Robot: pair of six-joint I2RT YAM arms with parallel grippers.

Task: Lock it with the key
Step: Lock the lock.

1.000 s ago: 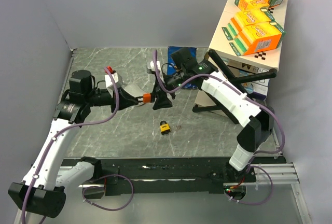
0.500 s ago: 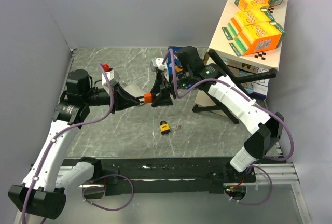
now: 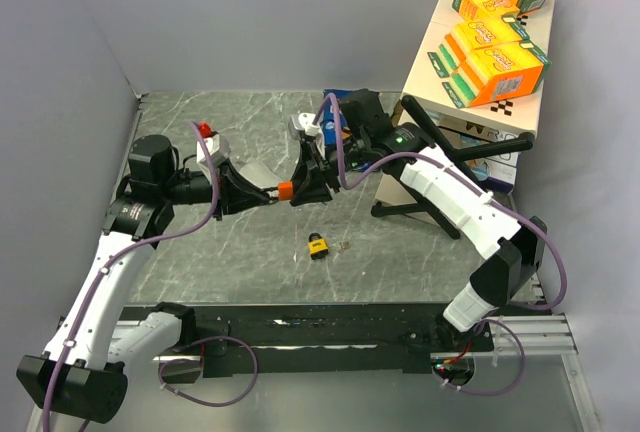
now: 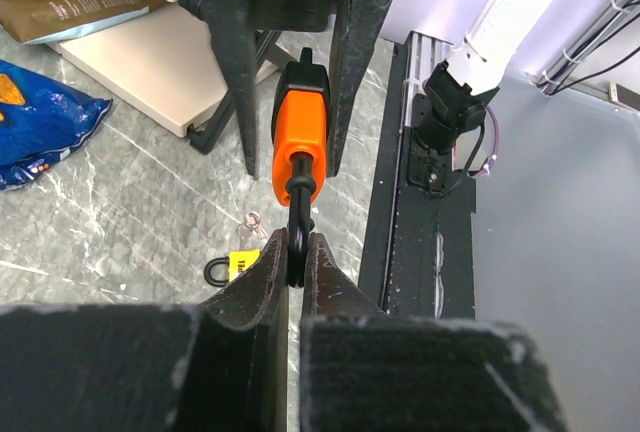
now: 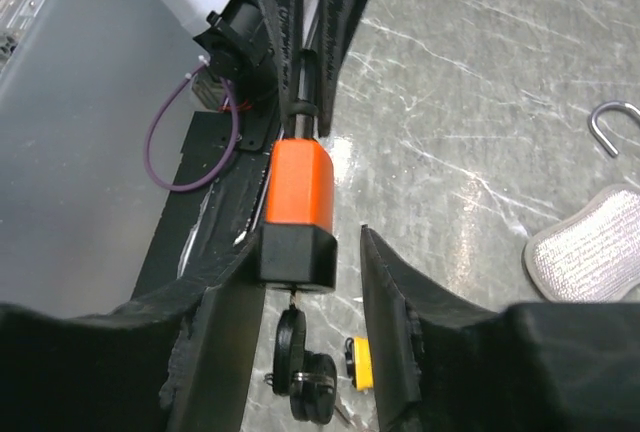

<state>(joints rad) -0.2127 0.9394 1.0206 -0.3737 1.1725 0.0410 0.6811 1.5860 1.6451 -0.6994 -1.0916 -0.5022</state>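
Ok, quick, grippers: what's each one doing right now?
Left gripper: closed on the shackle of the orange padlock.
Right gripper: open, fingers straddling the lock body, gap on one side.

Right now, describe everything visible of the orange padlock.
The orange padlock is held in the air between the arms. Its body looks like orange plastic with a black end cap; a dark shackle leaves the other end. The left gripper has its jaws shut on that shackle. The right gripper has its jaws straddling the body, a gap showing on one side. A black-headed key sticks out of the capped end.
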